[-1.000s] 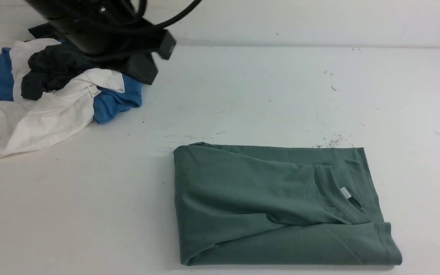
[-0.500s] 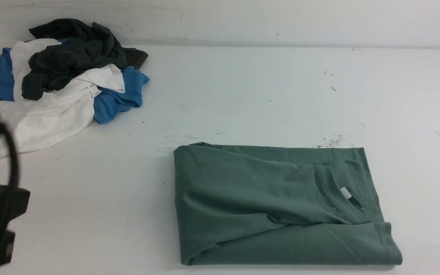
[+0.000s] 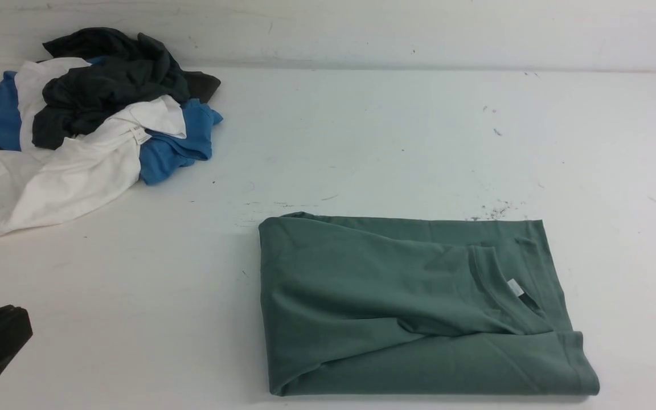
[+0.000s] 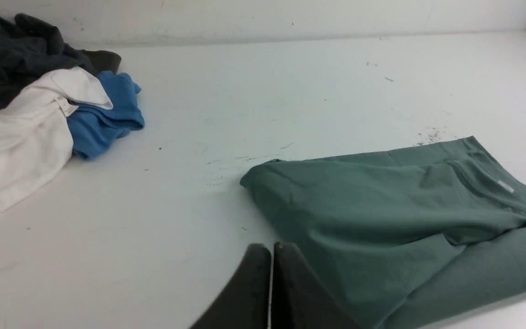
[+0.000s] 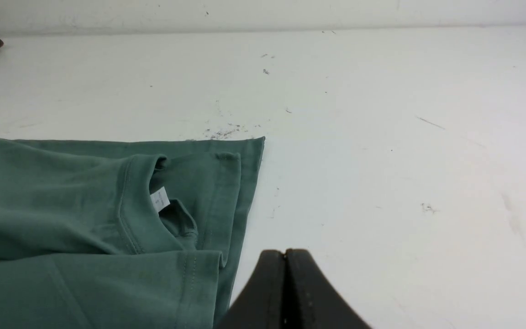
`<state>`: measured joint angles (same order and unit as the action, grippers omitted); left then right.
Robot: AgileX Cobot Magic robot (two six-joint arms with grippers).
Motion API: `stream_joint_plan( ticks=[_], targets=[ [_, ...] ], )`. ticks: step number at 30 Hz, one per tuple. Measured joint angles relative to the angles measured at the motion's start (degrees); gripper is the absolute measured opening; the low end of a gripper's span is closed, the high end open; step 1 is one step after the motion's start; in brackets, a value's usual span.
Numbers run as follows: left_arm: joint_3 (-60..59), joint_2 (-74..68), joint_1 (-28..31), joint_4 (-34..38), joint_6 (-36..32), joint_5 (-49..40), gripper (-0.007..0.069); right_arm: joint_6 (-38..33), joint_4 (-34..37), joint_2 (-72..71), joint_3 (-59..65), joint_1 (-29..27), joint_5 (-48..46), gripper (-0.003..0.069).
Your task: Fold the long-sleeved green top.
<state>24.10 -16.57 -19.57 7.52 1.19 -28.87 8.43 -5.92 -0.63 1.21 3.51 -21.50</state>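
The green long-sleeved top lies folded into a flat rectangle at the front middle of the white table, with its ribbed neck and white label toward the right. The left wrist view shows the top just beyond my left gripper, whose jaws are pressed together with nothing between them. In the front view the left gripper hangs low at the front left, well clear of the cloth. My right gripper is shut and empty, beside the right edge of the top; the front view does not show it.
A heap of blue, white and dark grey garments lies at the back left of the table. A pale wall runs along the table's far edge. Small dark specks dot the surface behind the top.
My left arm has swung from above the heap of garments at the back left down to the front left corner. The green top has not moved.
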Motion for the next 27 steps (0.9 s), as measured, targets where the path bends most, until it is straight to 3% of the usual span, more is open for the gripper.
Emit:
stream_joint_plan(
  ticks=[16,27],
  targets=[
    [-2.72,1.21,0.12,-4.45,-0.48,-1.37,-0.0004,0.00,0.00,0.00,0.00,0.00,0.00,-0.0014],
    [-19.97,16.57,11.30,-4.35,0.62,13.10,-0.0004,0.00,0.00,0.00,0.00,0.00,0.00,-0.0014]
  ],
)
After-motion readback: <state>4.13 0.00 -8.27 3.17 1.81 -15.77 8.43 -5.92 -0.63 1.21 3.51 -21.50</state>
